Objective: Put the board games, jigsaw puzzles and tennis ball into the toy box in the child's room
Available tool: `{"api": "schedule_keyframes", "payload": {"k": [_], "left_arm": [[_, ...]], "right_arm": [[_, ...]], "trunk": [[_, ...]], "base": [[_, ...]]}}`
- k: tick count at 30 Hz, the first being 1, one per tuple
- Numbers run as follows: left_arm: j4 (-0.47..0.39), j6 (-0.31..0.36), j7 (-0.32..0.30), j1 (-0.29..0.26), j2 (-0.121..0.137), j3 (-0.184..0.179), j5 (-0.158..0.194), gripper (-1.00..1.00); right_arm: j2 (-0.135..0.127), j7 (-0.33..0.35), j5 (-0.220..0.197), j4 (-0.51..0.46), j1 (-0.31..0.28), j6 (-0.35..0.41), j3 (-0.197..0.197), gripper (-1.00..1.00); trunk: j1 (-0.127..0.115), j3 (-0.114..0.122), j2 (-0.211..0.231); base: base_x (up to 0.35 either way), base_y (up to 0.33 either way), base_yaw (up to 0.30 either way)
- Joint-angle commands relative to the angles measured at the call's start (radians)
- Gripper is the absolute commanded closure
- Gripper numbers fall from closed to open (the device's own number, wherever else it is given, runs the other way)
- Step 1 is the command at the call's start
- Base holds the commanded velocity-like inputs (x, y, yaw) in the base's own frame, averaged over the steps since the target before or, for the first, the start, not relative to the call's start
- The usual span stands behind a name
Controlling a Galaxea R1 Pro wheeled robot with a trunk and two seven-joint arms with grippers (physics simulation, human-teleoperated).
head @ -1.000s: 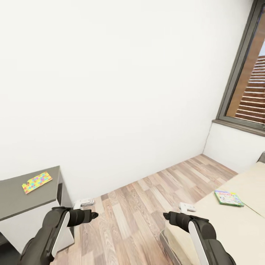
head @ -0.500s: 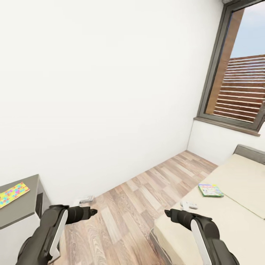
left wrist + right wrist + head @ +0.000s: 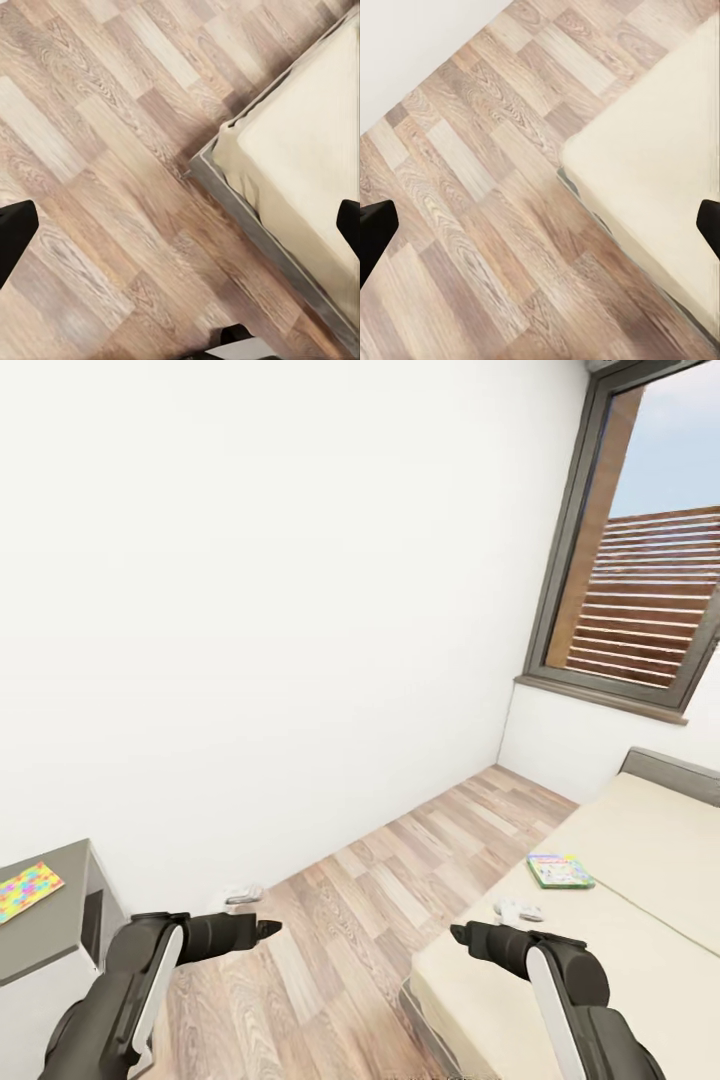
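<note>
Over at the far left edge of the frame, a jigsaw puzzle (image 3: 28, 889) lies flat on the grey desk (image 3: 50, 935). Just right of it, low in the frame, the left gripper (image 3: 268, 929) hangs over the wood-plank floor (image 3: 380, 890), its fingers (image 3: 15, 236) spread wide and holding nothing. Right of centre, the right gripper (image 3: 456, 933) reaches toward the corner of the bed (image 3: 640, 900), fingers (image 3: 375, 232) likewise wide apart and bare. Further right, a green-edged board game (image 3: 559, 870) lies on the cream bed top, beneath the window (image 3: 640, 550) in the upper right.
</note>
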Motion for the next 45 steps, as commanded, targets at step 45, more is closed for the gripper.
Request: {"api": "schedule_keyframes", "payload": {"k": [45], "left_arm": [[-0.007,0.004,-0.018,0.000,0.057,0.013,0.003,-1.00]], "right_arm": [[0.005,-0.007,-0.005,0.012,-0.001,-0.002,-0.006,-1.00]], "trunk": [[0.001,-0.042,-0.002]], "base": [[0.070,0.050,-0.242]]}}
